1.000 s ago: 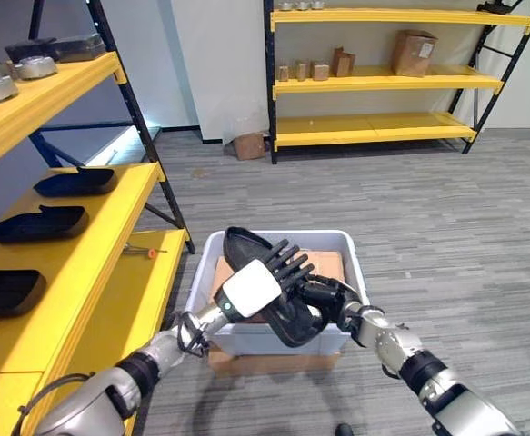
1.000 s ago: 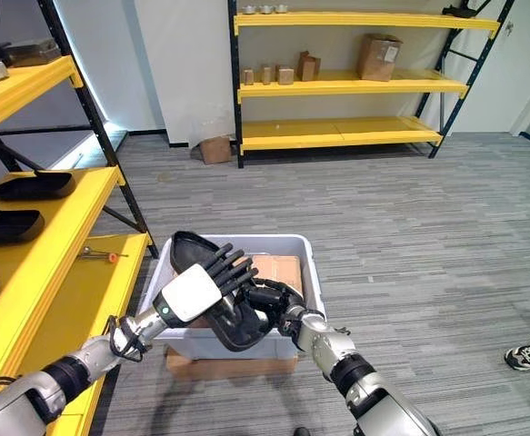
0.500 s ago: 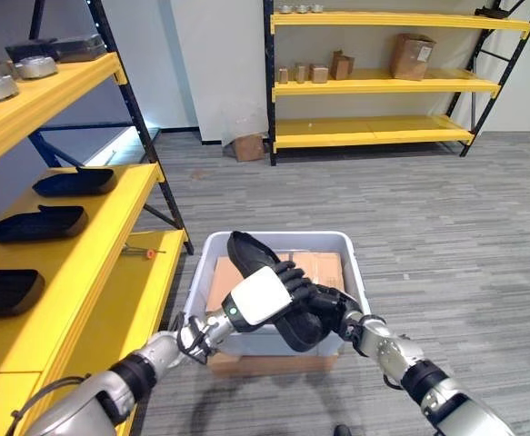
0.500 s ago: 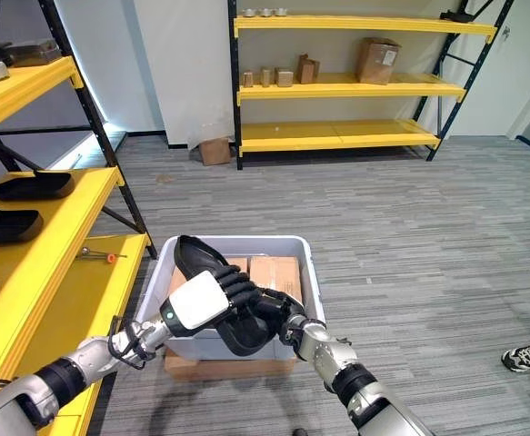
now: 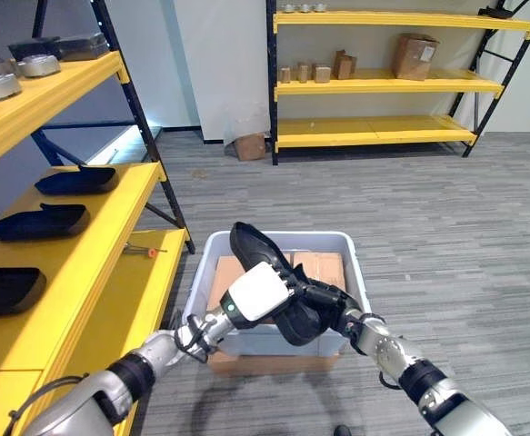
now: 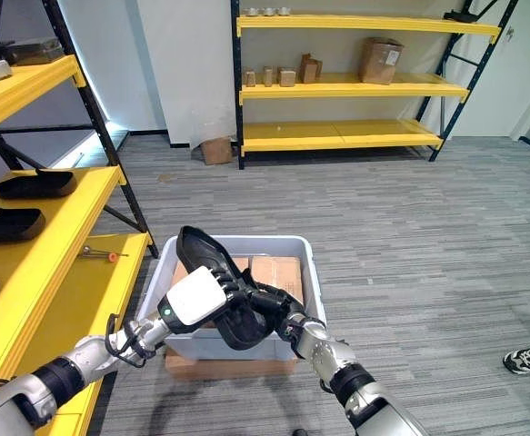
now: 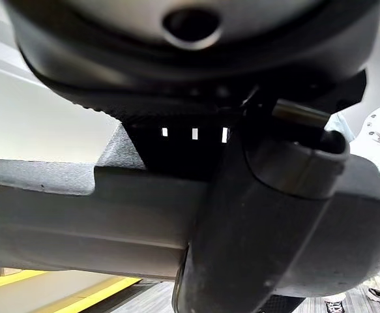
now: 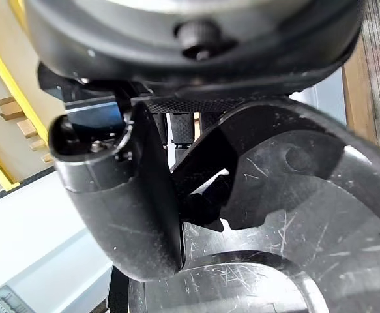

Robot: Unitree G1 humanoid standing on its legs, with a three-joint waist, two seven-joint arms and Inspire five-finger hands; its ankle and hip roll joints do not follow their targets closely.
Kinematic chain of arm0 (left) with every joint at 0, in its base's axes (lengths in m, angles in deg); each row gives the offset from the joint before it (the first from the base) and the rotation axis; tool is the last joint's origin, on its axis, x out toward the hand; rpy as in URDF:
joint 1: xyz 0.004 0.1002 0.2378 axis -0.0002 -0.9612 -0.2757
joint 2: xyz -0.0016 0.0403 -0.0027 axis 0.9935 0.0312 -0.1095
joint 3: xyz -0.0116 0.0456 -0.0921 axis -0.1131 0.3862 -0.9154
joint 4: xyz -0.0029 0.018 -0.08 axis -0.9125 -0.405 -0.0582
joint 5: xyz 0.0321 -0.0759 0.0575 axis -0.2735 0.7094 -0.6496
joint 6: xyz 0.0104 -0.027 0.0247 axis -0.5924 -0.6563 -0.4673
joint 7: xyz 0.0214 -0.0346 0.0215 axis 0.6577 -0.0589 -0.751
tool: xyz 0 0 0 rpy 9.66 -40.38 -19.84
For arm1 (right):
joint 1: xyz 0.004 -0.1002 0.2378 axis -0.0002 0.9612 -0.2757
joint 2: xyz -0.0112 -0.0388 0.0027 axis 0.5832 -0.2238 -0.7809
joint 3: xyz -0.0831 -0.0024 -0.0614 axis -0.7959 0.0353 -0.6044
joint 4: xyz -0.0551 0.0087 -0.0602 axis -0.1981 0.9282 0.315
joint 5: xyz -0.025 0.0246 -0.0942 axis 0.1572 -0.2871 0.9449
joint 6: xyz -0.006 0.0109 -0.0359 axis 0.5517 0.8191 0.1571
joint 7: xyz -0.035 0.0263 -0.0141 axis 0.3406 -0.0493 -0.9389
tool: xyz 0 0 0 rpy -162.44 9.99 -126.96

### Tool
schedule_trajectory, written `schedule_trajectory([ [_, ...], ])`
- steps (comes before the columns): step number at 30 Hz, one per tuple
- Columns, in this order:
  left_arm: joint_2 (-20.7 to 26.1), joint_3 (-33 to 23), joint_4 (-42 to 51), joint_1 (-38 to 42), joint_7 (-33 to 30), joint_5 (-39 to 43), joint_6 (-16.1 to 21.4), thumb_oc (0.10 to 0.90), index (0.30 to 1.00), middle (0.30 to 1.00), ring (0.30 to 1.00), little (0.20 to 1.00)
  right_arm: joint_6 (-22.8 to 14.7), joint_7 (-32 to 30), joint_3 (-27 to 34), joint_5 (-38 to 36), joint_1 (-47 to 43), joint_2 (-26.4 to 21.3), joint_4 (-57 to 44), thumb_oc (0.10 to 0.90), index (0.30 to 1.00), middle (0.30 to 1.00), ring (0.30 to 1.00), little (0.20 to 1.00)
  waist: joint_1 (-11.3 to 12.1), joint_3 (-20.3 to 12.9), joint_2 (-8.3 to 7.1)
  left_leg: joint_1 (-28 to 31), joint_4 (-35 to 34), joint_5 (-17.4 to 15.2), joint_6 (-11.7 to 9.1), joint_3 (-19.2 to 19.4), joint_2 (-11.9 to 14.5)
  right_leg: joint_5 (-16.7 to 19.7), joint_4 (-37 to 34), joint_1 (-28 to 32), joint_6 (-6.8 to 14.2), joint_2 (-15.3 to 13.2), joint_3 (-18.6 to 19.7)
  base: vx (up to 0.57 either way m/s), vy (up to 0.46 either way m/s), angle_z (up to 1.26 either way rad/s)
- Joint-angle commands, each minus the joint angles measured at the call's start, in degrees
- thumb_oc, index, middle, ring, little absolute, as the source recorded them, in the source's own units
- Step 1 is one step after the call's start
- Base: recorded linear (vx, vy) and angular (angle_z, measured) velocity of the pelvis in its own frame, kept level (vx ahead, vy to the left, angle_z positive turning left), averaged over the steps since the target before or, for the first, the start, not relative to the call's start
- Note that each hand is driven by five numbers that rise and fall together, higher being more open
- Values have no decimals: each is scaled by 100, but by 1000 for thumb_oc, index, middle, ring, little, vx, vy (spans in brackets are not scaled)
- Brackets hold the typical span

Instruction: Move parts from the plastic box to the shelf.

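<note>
I have the black part [image 5: 269, 272] up over the white plastic box [image 5: 355, 263], gripped from both sides. The left robot hand [image 5: 257, 292] has its white back toward my head camera and its fingers wrapped over the part's near side; a second ago those fingers were fanned out straight above it, so they have curled down since. The right robot hand [image 5: 330, 304] is clamped on the lower end of the part, thumb pressed against the scratched inner face, as my right wrist view shows. The part's narrow end points up and away from me, above the box rim, and it sits a little higher and more upright than a second ago. Brown cardboard pieces [image 5: 319, 265] lie inside the box, which rests on a flat carton on the floor. The yellow shelf [image 5: 83, 263] to my left carries three similar black parts [image 5: 39, 222] on its middle level, well apart from the one I hold.
</note>
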Motion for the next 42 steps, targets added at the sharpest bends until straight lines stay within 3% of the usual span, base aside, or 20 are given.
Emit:
schedule_trajectory([
  [1,-640,-176,798,925,-451,552,218,400,300,300,300,300,-530,275,412,-305,-933,656,-563,400,300,300,300,300,54,-42,82,248,-6,-439,323,-366,-232,-345,156,335,35,81,-160,0,0,0],
  [2,-605,-171,822,929,-469,609,139,400,300,300,300,300,-701,263,400,-99,-943,639,-624,618,605,605,605,605,57,-41,87,242,-2,-436,324,-375,-234,-349,168,331,35,76,-162,0,0,0],
  [3,-595,-176,832,931,-464,628,104,400,300,300,300,300,-756,239,391,-46,-953,635,-652,900,1000,1000,1000,1000,60,-40,88,242,0,-434,326,-378,-236,-351,168,336,33,74,-162,0,0,0],
  [12,-272,-472,972,848,-360,788,-173,400,300,300,300,300,-876,426,485,215,-934,371,-1395,900,1000,1000,1000,1000,153,-30,87,189,37,-419,354,-529,-278,-441,292,349,-6,81,-245,-6,-18,5],
  [14,-158,-579,1019,740,-360,778,-160,400,300,300,300,300,-757,377,515,114,-871,266,-1722,900,1000,1000,1000,1000,180,-30,80,168,48,-410,353,-572,-275,-468,311,355,-25,83,-287,-6,-80,11],
  [18,147,-993,1150,243,-400,605,-172,400,300,300,300,300,-190,-344,706,-395,-803,-135,-2947,900,1000,1000,1000,1000,242,-41,46,124,49,-366,329,-681,-231,-523,343,361,-80,109,-410,-5,-119,16],
  [21,476,-1368,1231,-166,-440,514,-184,400,300,300,300,300,335,-786,1016,-1001,-781,-687,-3782,900,1000,1000,1000,1000,258,-35,6,69,41,-305,296,-710,-166,-545,360,329,-142,159,-532,-29,-166,3],
  [25,675,-1612,1297,-431,-448,494,-276,400,300,300,300,300,463,-777,1248,-1215,-690,-1031,-4016,900,1000,1000,1000,1000,280,-18,-15,20,64,-275,264,-758,-126,-590,382,307,-205,223,-604,-32,-140,1],
  [32,1012,-2311,1710,-1074,-618,491,-610,400,300,300,300,300,-79,-734,1764,-794,-398,-1365,-4067,900,1000,1000,1000,1000,448,102,6,-225,321,-211,187,-1073,-88,-728,523,236,-454,483,-760,-57,-185,14],
  [38,1024,-2701,1862,-1254,-719,537,-908,400,300,300,300,300,-302,-766,1829,-294,-462,-1347,-4119,900,1000,1000,1000,1000,587,232,88,-539,53,275,-24,-1295,148,-808,531,214,-583,666,-915,-56,-91,21],
  [39,1011,-2754,1850,-1292,-768,530,-898,400,300,300,300,300,-313,-760,1841,-163,-433,-1351,-4148,900,1000,1000,1000,1000,580,244,98,-622,45,342,-57,-1215,190,-813,524,222,-586,663,-982,-57,-23,31],
  [42,879,-2850,1808,-1327,-959,407,-786,400,300,300,300,300,-494,-857,2044,119,-119,-1401,-4320,900,1000,1000,1000,1000,424,278,109,-834,279,516,-154,-339,314,-857,499,295,-574,605,-1461,-73,-22,45],
])
